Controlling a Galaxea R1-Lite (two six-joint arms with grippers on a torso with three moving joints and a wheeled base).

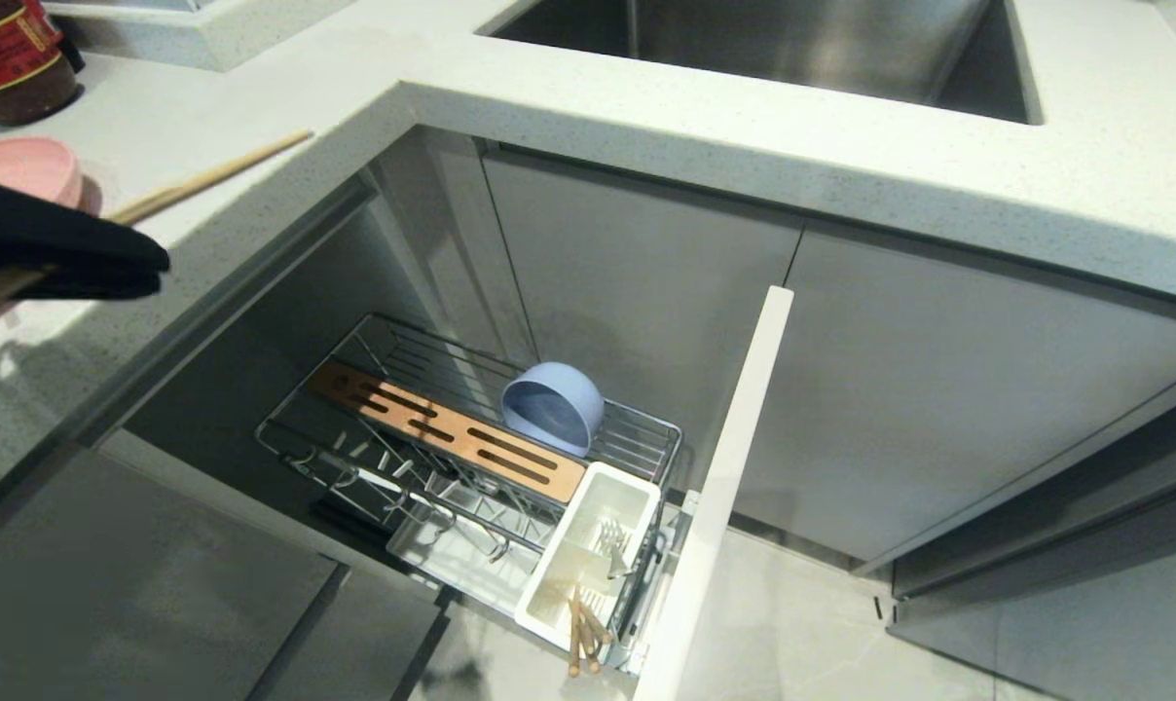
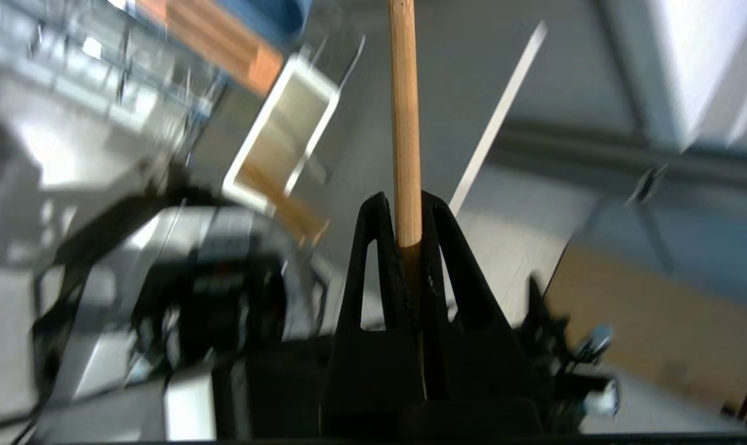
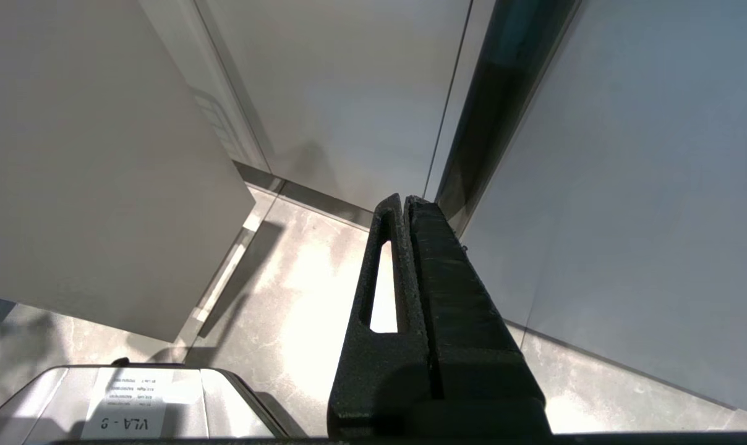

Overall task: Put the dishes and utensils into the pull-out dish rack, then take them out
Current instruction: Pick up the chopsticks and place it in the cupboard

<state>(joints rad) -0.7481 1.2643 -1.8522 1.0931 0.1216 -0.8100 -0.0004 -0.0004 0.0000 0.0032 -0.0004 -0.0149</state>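
Observation:
My left gripper [image 1: 150, 261] hovers over the counter at the far left, shut on a light wooden chopstick [image 1: 218, 173] that sticks out toward the counter's corner. The left wrist view shows the chopstick [image 2: 404, 123] clamped between the black fingers of that gripper [image 2: 402, 201]. The salmon-pink plate [image 1: 18, 166] lies on the counter, partly hidden behind that gripper. The pull-out dish rack [image 1: 646, 438] stands drawn out below. The pale blue bowl [image 1: 552, 407] rests on its side behind the wood strip [image 1: 442, 433]. More chopsticks [image 1: 583, 633] and a silver utensil [image 1: 612, 545] stand in the white cutlery cup [image 1: 637, 492]. My right gripper [image 3: 404, 201] hangs shut and empty above the floor.
The rack's tall white front panel [image 1: 724, 487] stands to the right of the cup. A steel sink [image 1: 773, 39] is sunk in the counter behind. A dark jar [image 1: 14, 58] stands at the counter's back left. Grey cabinet fronts [image 1: 938, 389] close the right side.

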